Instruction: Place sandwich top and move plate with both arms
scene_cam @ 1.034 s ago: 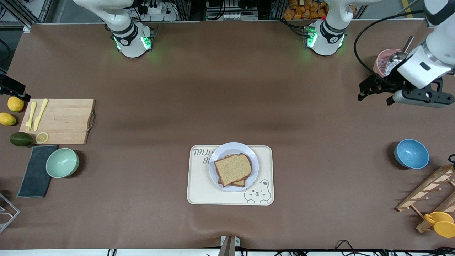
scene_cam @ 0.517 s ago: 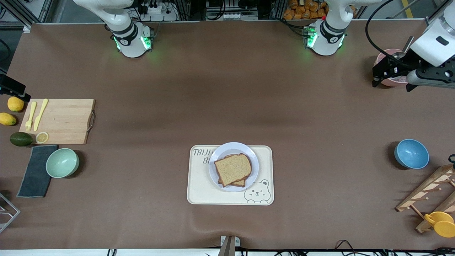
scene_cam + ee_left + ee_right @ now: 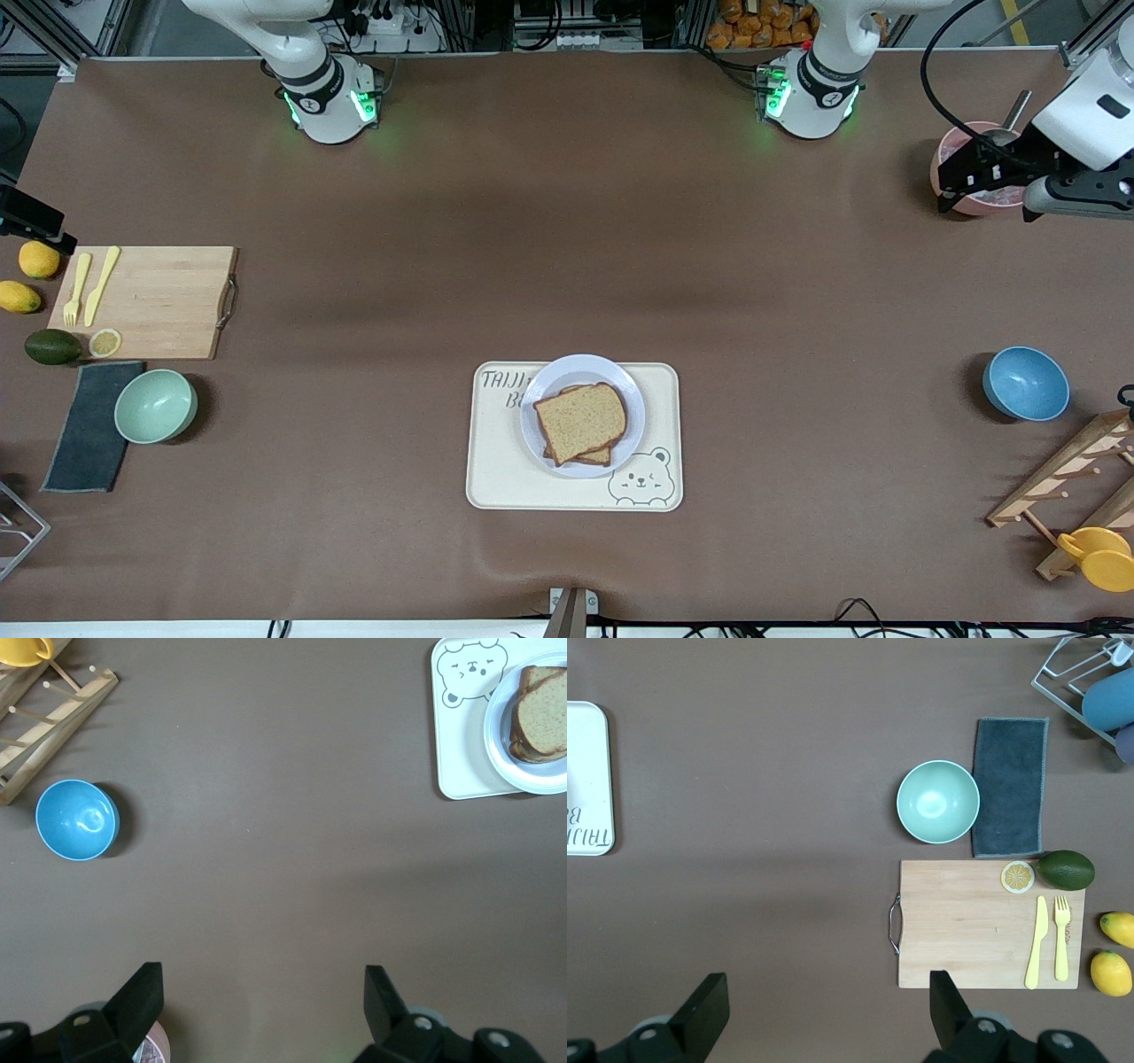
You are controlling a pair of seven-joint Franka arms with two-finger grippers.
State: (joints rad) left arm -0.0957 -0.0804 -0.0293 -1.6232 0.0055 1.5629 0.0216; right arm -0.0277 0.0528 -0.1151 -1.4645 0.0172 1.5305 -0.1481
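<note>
The sandwich top point(image 3: 580, 422), a plain brown slice, lies on another slice on the plate point(image 3: 580, 365). The plate stands on the cream bear tray point(image 3: 496, 478). Bread point(image 3: 542, 713) and plate point(image 3: 532, 780) also show in the left wrist view. My left gripper point(image 3: 988, 190) is open and empty, up over the pink bowl point(image 3: 952, 146) at the left arm's end; its own view point(image 3: 261, 979) shows the jaws wide apart. My right gripper point(image 3: 826, 985) is open and empty, high over bare table beside the cutting board point(image 3: 983, 921); it is at the left edge of the front view.
A blue bowl point(image 3: 1025, 383), a wooden rack point(image 3: 1063, 478) and a yellow cup point(image 3: 1099, 558) are at the left arm's end. A cutting board point(image 3: 151, 301), green bowl point(image 3: 155, 405), dark cloth point(image 3: 89, 425) and fruit are at the right arm's end.
My left gripper has risen and drawn back from over bare table to over the pink bowl, toward the table's corner. The plate and bread have not moved.
</note>
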